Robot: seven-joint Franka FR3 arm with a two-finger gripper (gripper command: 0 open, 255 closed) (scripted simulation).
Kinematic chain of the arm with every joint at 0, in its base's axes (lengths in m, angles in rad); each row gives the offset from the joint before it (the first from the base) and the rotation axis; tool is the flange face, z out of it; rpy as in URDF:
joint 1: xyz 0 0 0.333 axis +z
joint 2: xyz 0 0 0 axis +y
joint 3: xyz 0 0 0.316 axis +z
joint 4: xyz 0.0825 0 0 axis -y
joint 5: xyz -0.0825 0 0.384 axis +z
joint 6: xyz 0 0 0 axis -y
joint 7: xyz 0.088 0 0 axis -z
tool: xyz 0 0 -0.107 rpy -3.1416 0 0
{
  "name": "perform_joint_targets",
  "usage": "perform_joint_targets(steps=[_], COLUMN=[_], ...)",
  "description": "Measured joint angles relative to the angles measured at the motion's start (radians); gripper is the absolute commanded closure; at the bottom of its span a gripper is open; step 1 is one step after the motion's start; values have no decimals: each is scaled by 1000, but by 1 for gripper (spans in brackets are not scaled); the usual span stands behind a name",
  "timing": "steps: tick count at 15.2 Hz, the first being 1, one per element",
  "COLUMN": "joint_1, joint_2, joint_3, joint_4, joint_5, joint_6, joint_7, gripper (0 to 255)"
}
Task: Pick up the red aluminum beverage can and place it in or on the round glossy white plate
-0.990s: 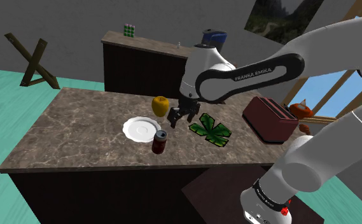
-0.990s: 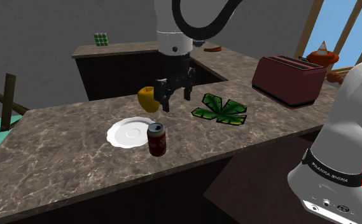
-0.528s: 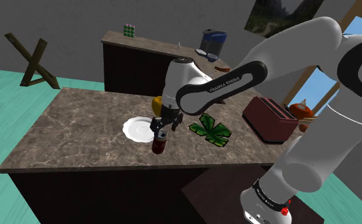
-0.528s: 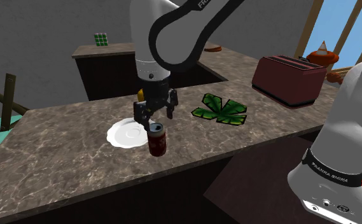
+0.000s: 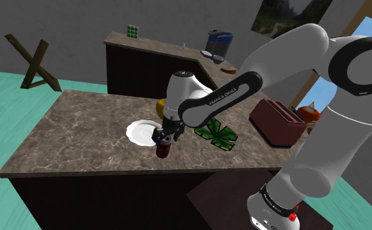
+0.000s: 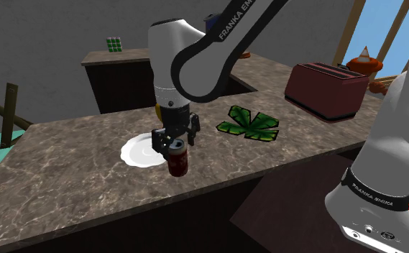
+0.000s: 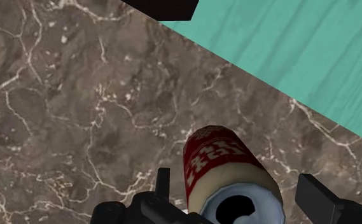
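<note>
Shoulder view: red can (image 5: 164, 150) on brown counter (image 5: 80, 131) above teal floor (image 5: 8, 117).

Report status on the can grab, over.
Gripper open, fingers either side of red can, not touching. Can upright on counter beside white plate. Nothing between them.

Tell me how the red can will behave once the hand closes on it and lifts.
The red can looks rigid and smooth, so it may slip unless the open hand clamps squarely. It stands upright and narrow on the counter, so a nudging finger could tip it; tipped, it would likely roll.
</note>
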Motion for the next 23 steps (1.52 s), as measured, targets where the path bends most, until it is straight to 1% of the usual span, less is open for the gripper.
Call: perform_joint_targets(steps=[6,7,17,23], joint_1=[0,0,1,-5], joint_2=[4,4,4,-52], joint_3=[-1,-1,-1,6], joint_4=[0,0,0,14], joint_5=[-3,-3,-3,32], joint_6=[5,5,5,-61], joint_7=[2,2,2,-23], gripper=[0,255,255,255])
